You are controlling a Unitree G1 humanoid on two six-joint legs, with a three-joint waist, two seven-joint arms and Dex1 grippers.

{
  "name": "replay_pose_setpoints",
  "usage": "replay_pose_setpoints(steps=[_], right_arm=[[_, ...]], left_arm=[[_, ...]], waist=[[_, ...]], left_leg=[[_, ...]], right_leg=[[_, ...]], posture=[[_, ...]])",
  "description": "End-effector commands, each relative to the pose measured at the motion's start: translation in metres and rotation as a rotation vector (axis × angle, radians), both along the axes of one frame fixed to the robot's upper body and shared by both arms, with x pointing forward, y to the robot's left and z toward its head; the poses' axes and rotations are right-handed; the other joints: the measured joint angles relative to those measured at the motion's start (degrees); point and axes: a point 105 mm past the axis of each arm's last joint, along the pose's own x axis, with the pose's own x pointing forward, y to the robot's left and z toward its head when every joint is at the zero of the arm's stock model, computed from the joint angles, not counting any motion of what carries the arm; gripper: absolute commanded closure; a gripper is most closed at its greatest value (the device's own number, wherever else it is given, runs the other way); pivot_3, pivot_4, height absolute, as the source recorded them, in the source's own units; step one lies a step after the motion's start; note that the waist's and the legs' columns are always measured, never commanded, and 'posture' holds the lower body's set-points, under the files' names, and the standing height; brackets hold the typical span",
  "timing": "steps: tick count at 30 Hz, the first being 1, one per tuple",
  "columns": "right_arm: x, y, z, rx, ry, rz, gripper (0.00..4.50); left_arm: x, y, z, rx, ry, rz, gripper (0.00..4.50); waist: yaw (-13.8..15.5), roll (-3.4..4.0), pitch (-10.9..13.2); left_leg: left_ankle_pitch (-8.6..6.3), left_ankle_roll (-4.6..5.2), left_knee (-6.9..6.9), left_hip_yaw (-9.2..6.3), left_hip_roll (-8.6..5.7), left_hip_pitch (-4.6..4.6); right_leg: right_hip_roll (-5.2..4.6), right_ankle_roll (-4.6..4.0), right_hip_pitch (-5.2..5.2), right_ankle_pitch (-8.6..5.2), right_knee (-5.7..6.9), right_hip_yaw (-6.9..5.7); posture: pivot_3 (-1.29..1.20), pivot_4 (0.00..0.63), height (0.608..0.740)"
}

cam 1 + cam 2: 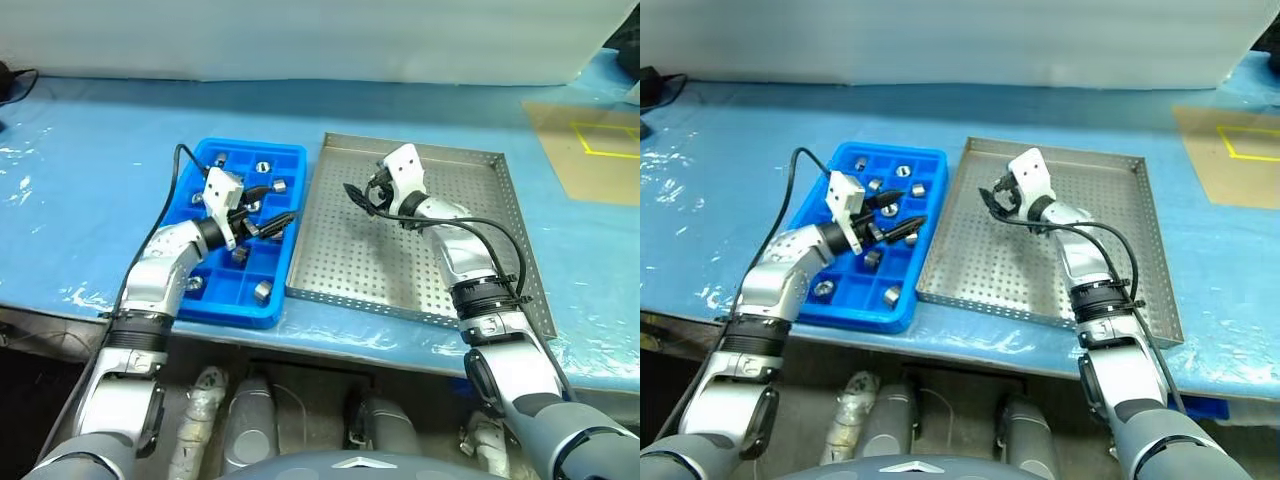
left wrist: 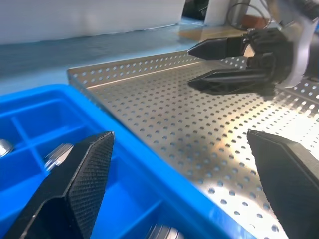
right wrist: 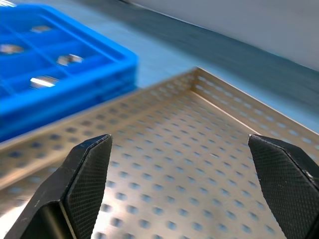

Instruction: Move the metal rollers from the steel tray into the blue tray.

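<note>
blue tray (image 1: 293, 160): middle compartments hidden behind the left gripper (image 1: 268, 226) and its arm
metal rollers (image 1: 263, 291): holes too small to make out; exact count uncertain
steel tray (image 1: 520, 215): near right floor covered by the right arm
yellow-marked mat (image 1: 590, 150): cut off at picture edge

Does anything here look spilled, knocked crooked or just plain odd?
Nothing stands out. The rollers sit inside the blue tray's compartments, none on the table. The steel tray beside it shows no rollers.
</note>
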Motion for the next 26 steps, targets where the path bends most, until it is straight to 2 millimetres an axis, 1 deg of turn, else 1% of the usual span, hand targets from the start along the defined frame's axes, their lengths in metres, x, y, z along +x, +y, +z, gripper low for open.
replay_pose_setpoints(steps=[1, 5, 11, 18, 26], right_arm=[[-0.002, -0.005, 0.019, 0.037, -0.056, -0.021, 0.02], [-0.007, -0.010, 0.023, 0.024, -0.067, -0.014, 0.02], [-0.011, -0.022, 0.020, 0.009, -0.058, -0.045, 0.02], [-0.013, -0.017, 0.019, 0.006, -0.060, -0.041, 0.02], [-0.014, -0.018, 0.020, 0.000, -0.063, -0.033, 0.02]], left_arm=[[0.004, -0.006, 0.013, -0.006, -0.059, -0.030, 0.00], [0.007, -0.008, 0.015, -0.015, -0.066, -0.042, 0.00], [0.009, -0.011, 0.010, -0.008, -0.060, -0.059, 0.00], [0.009, -0.011, 0.009, -0.010, -0.059, -0.063, 0.00], [0.008, -0.009, 0.007, -0.014, -0.047, -0.067, 0.00]], waist=[[-0.36, 0.00, 0.00], [-1.10, 0.00, 0.00], [-1.53, 0.00, 0.00], [-1.58, 0.00, 0.00], [-1.60, 0.00, 0.00]], left_leg=[[0.00, 0.00, 0.00, 0.01, 0.00, 0.00], [-0.03, 0.06, -0.01, 0.01, 0.00, 0.00], [-0.04, 0.09, 0.04, 0.01, -0.02, 0.00], [-0.04, 0.09, 0.07, 0.03, 0.00, 0.05], [-0.05, 0.11, 0.07, 0.05, 0.00, 0.05]], right_leg=[[0.00, 0.00, 0.00, 0.00, 0.00, 0.01], [0.00, 0.01, 0.00, 0.01, 0.00, 0.00], [0.00, 0.02, 0.03, 0.02, -0.01, 0.01], [-0.01, -0.01, 0.07, 0.02, -0.01, 0.01], [-0.01, -0.04, 0.07, 0.00, -0.01, 0.02]], posture=[[0.02, 0.150, 0.740], [0.00, 0.150, 0.740], [-0.02, 0.150, 0.740], [-0.02, 0.150, 0.740], [-0.03, 0.150, 0.740]])
